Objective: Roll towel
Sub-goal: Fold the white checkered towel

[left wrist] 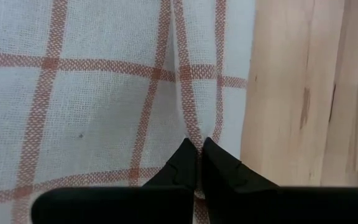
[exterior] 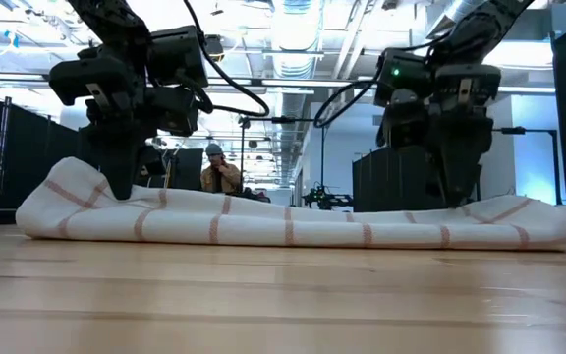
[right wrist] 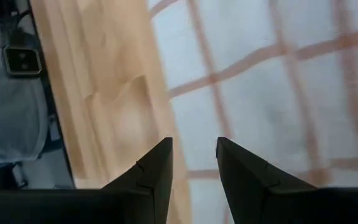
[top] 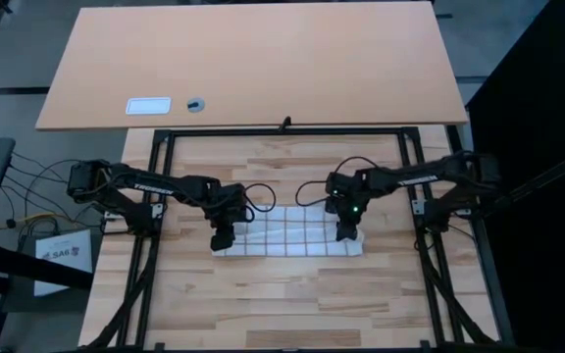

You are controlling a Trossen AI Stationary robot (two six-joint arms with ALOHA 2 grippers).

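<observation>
The towel (top: 287,235), white with reddish-brown check lines, lies as a long low bundle across the middle of the wooden table (top: 292,304), running left to right. My left gripper (left wrist: 197,149) is at its left end (exterior: 77,192), shut on the cloth. My right gripper (right wrist: 194,152) stands open over the towel's right end (exterior: 519,221), near the cloth's edge beside bare wood, with nothing between its fingers. My left gripper pinches a raised ridge of cloth (left wrist: 188,127) between its two fingertips, close to the towel's left edge. The fingers come slanting down from above. The cloth rests on the table and puckers into a narrow fold running away from the tips. My right gripper's fingers (exterior: 460,197) reach down toward the towel's top, but I cannot tell whether they touch it.
Black frame rails (top: 155,196) run along both sides and the far side of the wooden table. Beyond lies a pale board with a white card (top: 148,105) and a small round object (top: 195,103). A person (exterior: 219,172) sits far back in the room.
</observation>
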